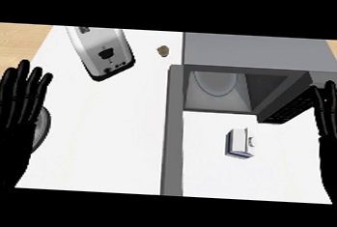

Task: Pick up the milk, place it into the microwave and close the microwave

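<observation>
The milk, a small white and blue carton, stands on the white counter in front of the microwave. The grey microwave sits at the back right with its cavity exposed. Its door is swung out toward me, edge-on, left of the carton. My left hand rests open at the left edge, fingers up. At the right edge my right hand is open too, fingers up, right of the carton and apart from it.
A silver toaster lies at the back left of the counter. A small brown object sits near the back, left of the microwave. A dark round shape shows behind my left hand.
</observation>
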Controlling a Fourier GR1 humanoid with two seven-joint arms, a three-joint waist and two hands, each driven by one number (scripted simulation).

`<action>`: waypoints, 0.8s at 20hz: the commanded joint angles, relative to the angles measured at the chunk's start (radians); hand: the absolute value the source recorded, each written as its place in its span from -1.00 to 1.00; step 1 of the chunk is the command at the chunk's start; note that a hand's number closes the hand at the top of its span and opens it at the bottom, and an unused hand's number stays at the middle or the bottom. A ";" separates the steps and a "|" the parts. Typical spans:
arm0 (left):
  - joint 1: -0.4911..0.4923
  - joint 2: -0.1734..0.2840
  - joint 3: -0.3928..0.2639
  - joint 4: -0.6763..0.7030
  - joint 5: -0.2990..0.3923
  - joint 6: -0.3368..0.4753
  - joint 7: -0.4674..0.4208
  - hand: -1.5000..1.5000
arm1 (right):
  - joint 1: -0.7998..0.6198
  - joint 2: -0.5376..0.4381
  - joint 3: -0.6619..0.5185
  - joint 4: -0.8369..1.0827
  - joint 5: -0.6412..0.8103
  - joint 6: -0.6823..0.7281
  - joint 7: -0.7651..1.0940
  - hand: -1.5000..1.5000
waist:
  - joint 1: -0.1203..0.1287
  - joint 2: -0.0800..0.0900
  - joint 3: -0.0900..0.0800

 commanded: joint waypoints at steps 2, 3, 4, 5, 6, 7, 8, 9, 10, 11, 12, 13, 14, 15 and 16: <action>-0.036 0.005 0.045 -0.016 0.004 0.001 0.028 -1.00 | 0.054 -0.008 0.003 -0.091 -0.045 0.047 0.056 -1.00 | -0.010 0.009 -0.004; -0.019 -0.039 -0.030 -0.042 -0.056 0.037 0.048 -1.00 | 0.089 0.015 0.022 -0.071 -0.048 0.057 -0.001 -1.00 | -0.010 0.009 -0.004; -0.041 -0.042 -0.009 0.038 -0.060 0.037 -0.023 -1.00 | 0.091 0.012 0.030 -0.067 -0.070 0.081 -0.009 -1.00 | -0.011 0.010 -0.004; -0.011 -0.050 -0.027 -0.024 -0.058 0.041 0.015 -1.00 | 0.097 -0.002 0.031 -0.077 -0.088 0.103 0.018 -1.00 | -0.010 0.009 -0.004; -0.051 -0.075 -0.048 -0.012 -0.094 0.078 0.019 -1.00 | 0.170 -0.010 0.019 -0.131 -0.129 0.133 0.003 -1.00 | -0.015 0.009 -0.004; 0.017 -0.117 -0.021 0.012 0.037 0.154 0.095 -1.00 | 0.156 -0.029 0.066 -0.103 -0.149 0.185 -0.019 -1.00 | -0.016 0.007 -0.004; 0.043 -0.118 -0.048 -0.046 0.008 0.178 0.126 -1.00 | 0.177 -0.029 0.079 -0.153 -0.148 0.183 0.010 -1.00 | -0.012 0.005 -0.004; 0.147 -0.119 -0.048 -0.047 0.040 0.138 0.053 -1.00 | 0.191 -0.055 0.025 -0.128 -0.183 0.212 -0.027 -1.00 | -0.006 0.006 -0.004; 0.146 -0.113 -0.003 -0.050 0.078 0.098 0.055 -1.00 | 0.230 -0.025 0.074 -0.121 -0.133 0.205 -0.054 -1.00 | -0.007 0.008 -0.005; 0.182 -0.095 0.003 -0.110 0.085 0.085 0.066 -1.00 | 0.342 -0.044 0.068 -0.236 -0.193 0.243 -0.032 -1.00 | -0.013 0.005 -0.004; 0.205 -0.120 -0.051 -0.131 0.048 0.123 0.062 -1.00 | 0.308 -0.024 0.065 -0.166 -0.153 0.235 -0.084 -1.00 | -0.008 0.008 -0.004; 0.259 -0.085 -0.011 -0.203 0.121 0.060 0.100 -1.00 | 0.311 0.005 0.113 -0.149 -0.102 0.209 -0.076 -1.00 | -0.003 0.007 -0.004; 0.287 -0.063 0.049 -0.150 0.178 0.013 0.022 -1.00 | 0.369 -0.052 0.040 -0.241 -0.202 0.257 -0.037 -1.00 | -0.008 0.007 -0.005; 0.371 -0.110 -0.028 -0.199 0.115 0.036 -0.006 -1.00 | 0.353 -0.026 0.086 -0.282 -0.162 0.217 0.018 -1.00 | -0.004 0.006 -0.005; 0.301 -0.045 0.097 -0.201 0.217 0.000 0.052 -1.00 | 0.340 0.011 0.109 -0.204 -0.105 0.213 -0.058 -1.00 | -0.005 0.008 -0.005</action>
